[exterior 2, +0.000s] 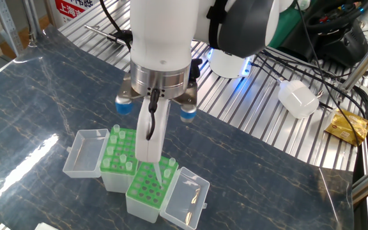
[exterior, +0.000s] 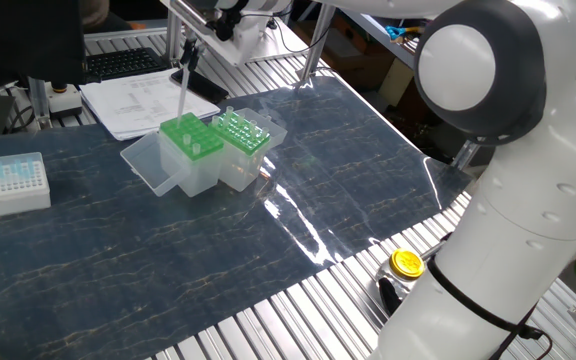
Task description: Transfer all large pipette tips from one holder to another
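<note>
Two green holders stand side by side on the dark mat. One holder (exterior: 240,133) (exterior 2: 119,152) carries several large pipette tips. The other holder (exterior: 192,142) (exterior 2: 144,190) has only a few tips, along one edge (exterior 2: 168,167). My gripper (exterior: 187,60) (exterior 2: 149,153) hangs over this second holder, shut on one large pipette tip (exterior: 181,95) (exterior 2: 159,174). That tip points down, with its end just above the green top.
Each holder's clear lid lies open beside it (exterior: 148,165) (exterior 2: 85,153) (exterior 2: 187,199). A small white box of bluish tips (exterior: 10,183) sits at the mat's left. Papers (exterior: 138,100) lie behind the holders. A yellow cap (exterior: 406,263) and a white bottle (exterior 2: 298,99) rest on the metal slats.
</note>
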Controlling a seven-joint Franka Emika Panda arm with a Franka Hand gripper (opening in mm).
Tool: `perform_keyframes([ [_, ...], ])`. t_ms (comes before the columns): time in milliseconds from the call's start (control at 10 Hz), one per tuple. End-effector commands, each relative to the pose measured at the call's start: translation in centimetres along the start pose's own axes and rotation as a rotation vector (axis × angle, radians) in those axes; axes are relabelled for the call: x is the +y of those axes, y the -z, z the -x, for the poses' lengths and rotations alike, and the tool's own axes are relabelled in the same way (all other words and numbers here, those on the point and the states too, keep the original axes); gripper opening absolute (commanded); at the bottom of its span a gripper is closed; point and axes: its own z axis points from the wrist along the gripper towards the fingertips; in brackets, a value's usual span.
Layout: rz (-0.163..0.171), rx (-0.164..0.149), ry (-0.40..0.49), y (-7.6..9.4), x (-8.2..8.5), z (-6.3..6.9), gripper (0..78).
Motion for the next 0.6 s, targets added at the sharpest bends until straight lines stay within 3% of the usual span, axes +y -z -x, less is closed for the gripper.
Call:
perform_keyframes([
  [100,0.006,-0.031,-0.068,0.01,0.18,-0.06,1.3],
  [600,0.016,-0.038,-0.088,-0.67,0.47,-0.25,1.3],
])
